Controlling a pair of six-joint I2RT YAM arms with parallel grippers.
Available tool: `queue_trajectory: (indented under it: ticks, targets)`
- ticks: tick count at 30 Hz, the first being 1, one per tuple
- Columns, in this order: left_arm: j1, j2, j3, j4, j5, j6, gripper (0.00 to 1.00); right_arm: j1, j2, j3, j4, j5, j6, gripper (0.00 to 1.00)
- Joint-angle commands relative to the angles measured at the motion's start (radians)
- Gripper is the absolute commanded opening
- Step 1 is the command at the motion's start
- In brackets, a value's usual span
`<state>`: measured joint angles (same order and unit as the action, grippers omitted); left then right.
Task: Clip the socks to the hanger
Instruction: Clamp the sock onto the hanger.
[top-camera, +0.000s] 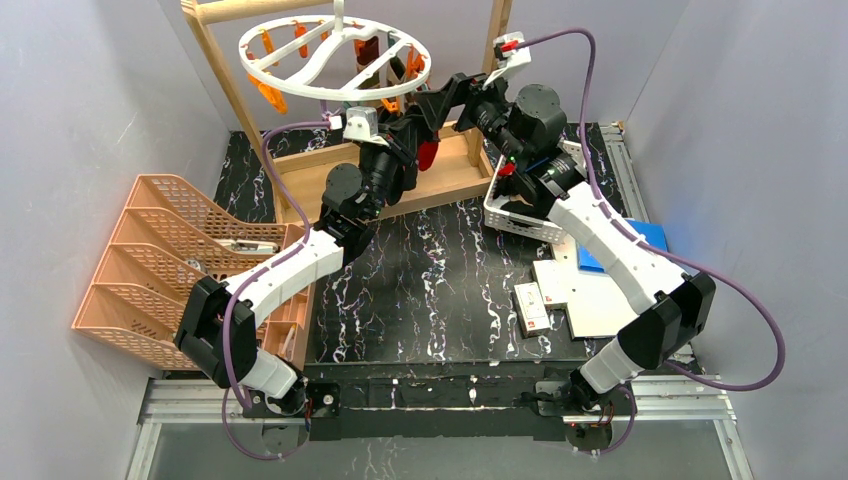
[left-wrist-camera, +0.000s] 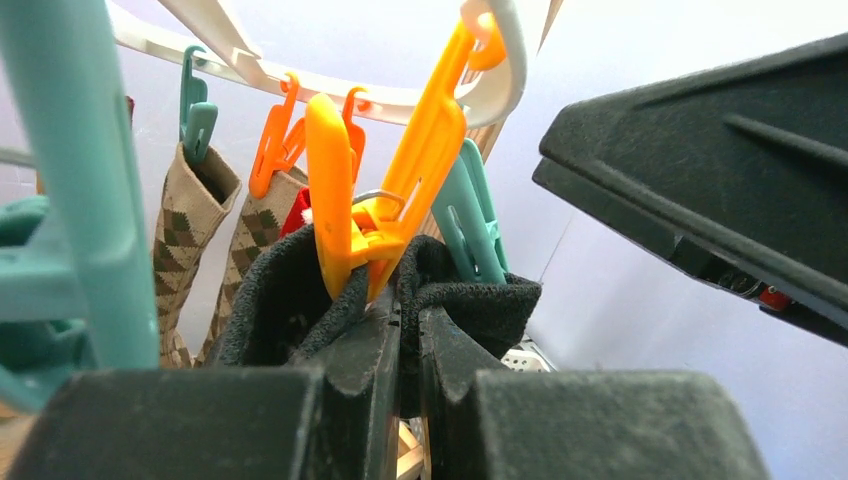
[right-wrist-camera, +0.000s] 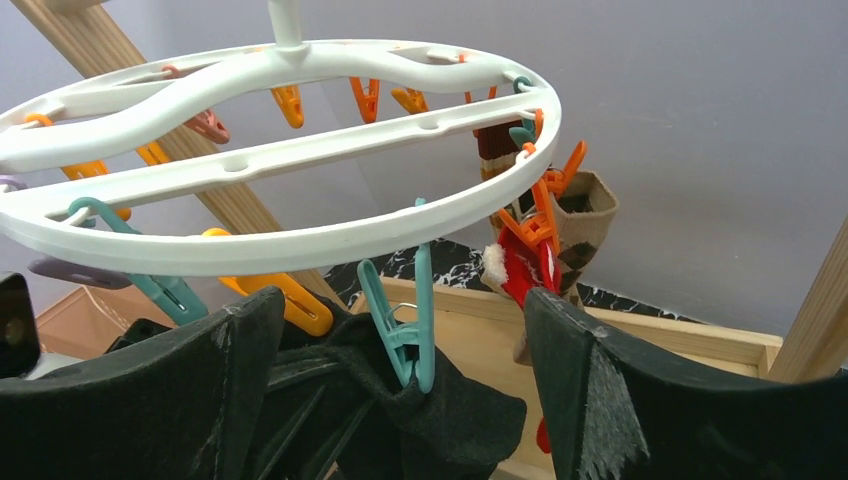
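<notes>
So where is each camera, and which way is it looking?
Top external: above and behind, looking down on the table, the hanger, the left arm and right arm.
Left wrist: on the left arm, looking up past the shut left gripper pinching a black sock at an orange clip.
Right wrist: on the right arm, looking across at the hanger between the fingers of the open right gripper.
Shared: both wrist views show the black sock, a teal clip, the argyle socks and a red sock.

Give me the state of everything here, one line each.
Hanger, hanging, partly loaded.
Left gripper, shut on black sock.
Right gripper, open, holding nothing.
Black sock, held up at hanger, teal clip biting its edge.
Argyle socks, clipped, hanging.
Red sock, clipped, hanging.
</notes>
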<state>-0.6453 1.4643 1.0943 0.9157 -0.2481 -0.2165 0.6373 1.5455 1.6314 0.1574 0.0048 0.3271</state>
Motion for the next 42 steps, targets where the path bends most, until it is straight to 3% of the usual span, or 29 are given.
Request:
queue_trajectory:
  ticks: [1, 8, 27, 42]
  targets:
    - [-0.002, -0.038, -0.001, 0.029, -0.024, 0.01, 0.0, -0.002, -0.016, 0.051, -0.004, 0.004, 0.006, 0.95]
    - [-0.002, -0.074, -0.055, 0.026, -0.049, 0.02, 0.0, -0.002, -0.004, 0.066, -0.024, -0.035, -0.012, 0.86]
    - [0.002, -0.094, -0.068, 0.01, -0.057, 0.054, 0.0, 0.011, 0.108, 0.23, -0.188, -0.054, -0.128, 0.87]
    - [0.003, -0.107, -0.075, 0.002, -0.06, 0.072, 0.0, 0.091, 0.129, 0.254, -0.196, 0.05, -0.238, 0.86]
